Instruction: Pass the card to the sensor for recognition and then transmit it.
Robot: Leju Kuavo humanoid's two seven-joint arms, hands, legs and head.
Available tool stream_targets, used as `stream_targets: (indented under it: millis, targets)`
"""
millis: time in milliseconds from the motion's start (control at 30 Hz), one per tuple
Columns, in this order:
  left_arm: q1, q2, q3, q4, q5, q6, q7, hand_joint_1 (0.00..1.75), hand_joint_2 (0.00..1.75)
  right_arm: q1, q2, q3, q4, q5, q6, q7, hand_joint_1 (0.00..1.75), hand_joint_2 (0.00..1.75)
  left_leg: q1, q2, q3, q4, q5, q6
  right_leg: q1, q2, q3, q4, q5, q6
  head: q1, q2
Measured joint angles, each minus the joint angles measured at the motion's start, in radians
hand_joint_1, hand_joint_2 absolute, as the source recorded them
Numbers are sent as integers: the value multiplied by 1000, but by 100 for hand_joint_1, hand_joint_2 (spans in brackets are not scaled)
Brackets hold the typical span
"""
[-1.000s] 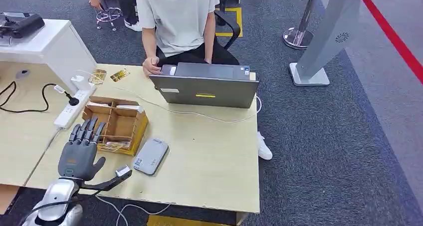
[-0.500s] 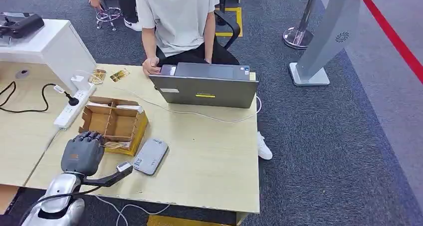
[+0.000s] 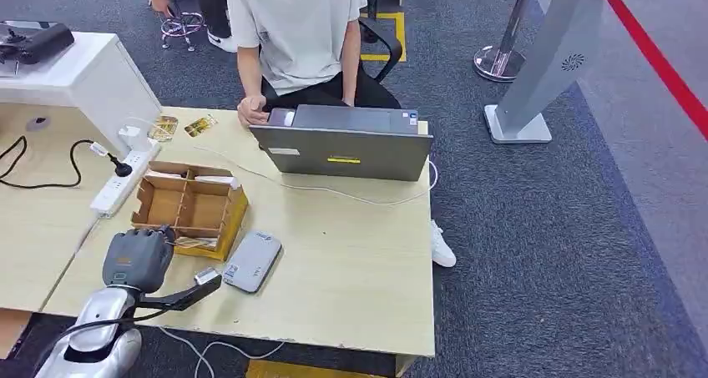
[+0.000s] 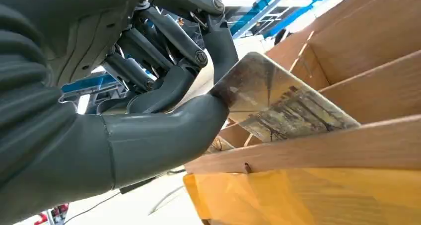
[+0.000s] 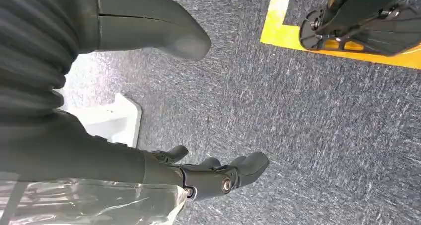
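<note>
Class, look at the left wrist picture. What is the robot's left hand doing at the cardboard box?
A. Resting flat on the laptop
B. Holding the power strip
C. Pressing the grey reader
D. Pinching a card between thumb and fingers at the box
D: in the left wrist view the left hand pinches a card between its thumb and fingers, just above the box dividers.
</note>
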Motion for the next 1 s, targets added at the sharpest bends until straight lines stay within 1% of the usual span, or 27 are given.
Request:
stream_targets:
  millis: [67, 133, 200, 267, 400, 467, 500, 600, 667, 700, 733, 767, 800, 833, 900, 967, 1000]
  targets:
    - [0, 0, 0, 0, -2, 15, -4, 175, 175, 0, 0, -1, 0, 0, 0, 0, 0, 175, 0, 0, 0, 0, 0, 0, 0, 0, 0, 0, 0, 0, 0, 0]
    - [1, 0, 0, -1, -15, 52, -10, 175, 175, 0, 0, -1, 0, 0, 0, -1, 0, 175, 0, 0, 0, 0, 0, 0, 0, 0, 0, 0, 0, 0, 0, 0]
    - [13, -1, 0, -29, -16, 97, -29, 175, 175, 0, 0, -4, 0, 0, -1, -4, 0, 175, 0, 0, 0, 0, 0, 0, 0, 0, 0, 0, 0, 0, 0, 0]
    - [32, -6, -1, -115, -5, 129, -53, 175, 175, 0, 0, -8, 0, -6, -4, -7, 0, 175, 0, 0, 0, 0, 0, 0, 0, 0, -1, 0, 0, 0, 0, 0]
    - [45, -8, -41, -329, 11, 128, -82, 175, 175, 0, 0, -26, 0, -24, -8, -9, 0, 175, 0, 0, -1, 0, 0, 0, 0, 0, 0, 0, 0, 0, 0, 0]
    - [44, -4, -70, -423, 16, 131, -90, 175, 175, 1, 0, -33, 0, -29, -8, -10, 0, 175, 0, 0, -1, 0, 0, 0, 0, 0, 0, 0, 0, 0, 0, 0]
    - [42, 3, -93, -485, 25, 136, -95, 175, 175, 0, 0, -37, 0, -33, -8, -10, 0, 175, 0, 0, 0, 0, 0, 0, 0, 0, 0, 0, 0, 0, 0, 0]
    - [34, 23, -134, -593, 63, 147, -111, 175, 175, 0, 0, -50, 0, -37, -8, -10, 0, 175, 0, 0, 0, 0, 0, 0, 0, 0, -1, 0, 0, 0, 0, 0]
    - [7, 32, -152, -638, 94, 150, -111, 175, 175, 0, 0, -55, 0, -32, -8, -9, 0, 175, 0, -1, 0, 0, 0, 0, 0, -1, -1, 0, 0, 0, 0, 0]
    - [-17, 33, -154, -645, 82, 150, -101, 175, 175, 0, 0, -55, 0, -22, -7, -9, 0, 175, 0, -1, 0, 0, 0, 0, 0, -1, 0, 0, 0, 0, 0, 0]
    - [-48, 33, -153, -643, 43, 152, -86, 175, 175, -1, 0, -55, 0, -9, -4, -8, 0, 175, 0, -2, 0, 0, 1, 0, 0, -2, 0, 0, 0, 0, 0, 0]
    - [-83, 32, -149, -628, -12, 162, -72, 175, 175, -2, 0, -53, 0, 3, 0, -7, 0, 175, 0, -2, 0, 0, 1, 0, 0, -2, 0, 0, 0, 0, 0, 0]
    - [-118, 31, -145, -607, -36, 178, -70, 175, 175, -5, 0, -52, 0, 10, 0, -6, 0, 175, 0, -2, 0, 0, 2, 0, 0, -2, 1, 0, 1, 0, 0, 0]
    - [-146, 31, -142, -581, -38, 193, -70, 175, 175, -7, 0, -52, 0, 13, 0, -5, 0, 175, 0, -2, 0, 0, 2, 0, 0, -2, 1, 0, 2, 0, 0, 0]
    - [-179, 31, -134, -552, -50, 198, -70, 175, 175, -9, 0, -51, 0, 19, 0, -5, 0, 175, 0, -1, 1, 0, 3, 0, 0, -1, 1, 0, 2, 0, 0, 0]
    - [-225, 29, -128, -495, -104, 174, -45, 175, 175, -9, 0, -47, 0, 33, 7, -7, 0, 175, 0, -2, 0, 0, 3, 1, 0, -2, 0, 0, 3, 0, 0, 0]
    - [-264, 30, -122, -428, -143, 169, -23, 175, 175, -10, 0, -44, 0, 42, 13, -8, 0, 175, 0, -3, 0, 1, 4, 1, 0, -4, 0, 0, 3, 0, 0, 0]
